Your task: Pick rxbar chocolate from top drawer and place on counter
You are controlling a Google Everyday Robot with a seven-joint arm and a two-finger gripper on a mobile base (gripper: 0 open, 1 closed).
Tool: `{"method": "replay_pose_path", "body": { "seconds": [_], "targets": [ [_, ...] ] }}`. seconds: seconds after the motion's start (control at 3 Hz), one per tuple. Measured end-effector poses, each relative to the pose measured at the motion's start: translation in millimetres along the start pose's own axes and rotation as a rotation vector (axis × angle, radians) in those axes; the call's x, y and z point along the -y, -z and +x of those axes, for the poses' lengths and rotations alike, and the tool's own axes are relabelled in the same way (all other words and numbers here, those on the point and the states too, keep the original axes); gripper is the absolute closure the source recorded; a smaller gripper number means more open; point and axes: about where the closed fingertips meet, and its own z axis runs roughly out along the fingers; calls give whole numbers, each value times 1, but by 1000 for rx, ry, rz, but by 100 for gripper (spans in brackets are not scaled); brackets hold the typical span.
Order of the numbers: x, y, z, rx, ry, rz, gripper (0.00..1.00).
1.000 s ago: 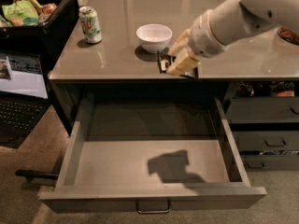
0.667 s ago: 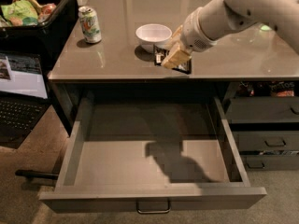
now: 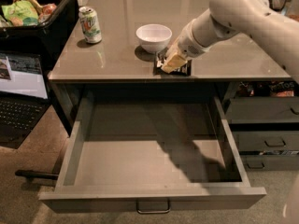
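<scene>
The rxbar chocolate [image 3: 183, 70], a flat black bar, lies on the counter [image 3: 121, 59] near its front edge, just right of and in front of the white bowl. My gripper [image 3: 171, 63] is right on top of the bar, reaching down from the upper right, and its tan fingers [image 3: 174, 59] are opening to release it. The top drawer [image 3: 140, 164] is pulled fully open below the counter. Its grey floor is bare, with the arm's shadow on it, and its metal handle [image 3: 153, 206] is at the front.
A white bowl [image 3: 153, 36] and a green-and-white soda can [image 3: 90, 24] stand on the counter. A black bin of snacks [image 3: 32, 10] and a laptop [image 3: 21, 87] are at the left. Narrower dark drawers [image 3: 261, 125] are at the right.
My gripper has moved a little left and down with the bar, from above the counter's front edge to the counter surface beside the bowl.
</scene>
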Motion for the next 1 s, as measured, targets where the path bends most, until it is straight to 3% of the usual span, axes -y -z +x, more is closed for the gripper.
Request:
{"method": "replay_pose_path", "body": {
  "seconds": [1.0],
  "targets": [
    [4,-8,11,-28,-24,2,11]
  ]
}}
